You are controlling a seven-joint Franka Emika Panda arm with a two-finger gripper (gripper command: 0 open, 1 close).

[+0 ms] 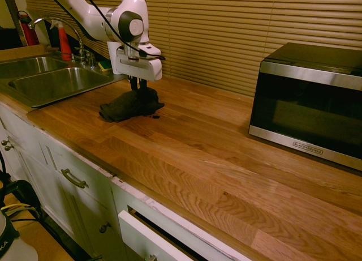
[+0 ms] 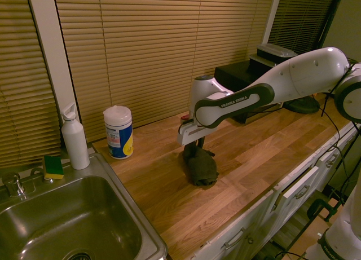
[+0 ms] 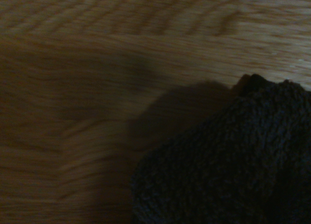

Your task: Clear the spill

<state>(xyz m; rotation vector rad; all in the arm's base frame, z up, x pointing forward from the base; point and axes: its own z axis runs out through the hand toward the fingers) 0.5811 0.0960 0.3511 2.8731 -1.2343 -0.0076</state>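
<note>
The white arm's pincer (image 1: 136, 86) points straight down, clamped tight on the bunched black knitted cloth (image 1: 131, 106) pressed onto the wooden bench (image 1: 226, 159); a dark spill droplet (image 1: 155, 116) shows just beside the cloth's edge.

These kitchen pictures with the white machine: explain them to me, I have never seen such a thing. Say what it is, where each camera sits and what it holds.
The white machine is a robot arm ending in a two-finger gripper. Two cameras watch the wooden counter from opposite sides; the third sits on the wrist and looks straight down. The gripper is shut on a black cloth, pressed onto the counter to wipe a dark spill, of which only a small speck shows at the cloth's edge. Also there: a steel sink, a microwave, a tub of wipes, a white bottle and a sponge.
</note>
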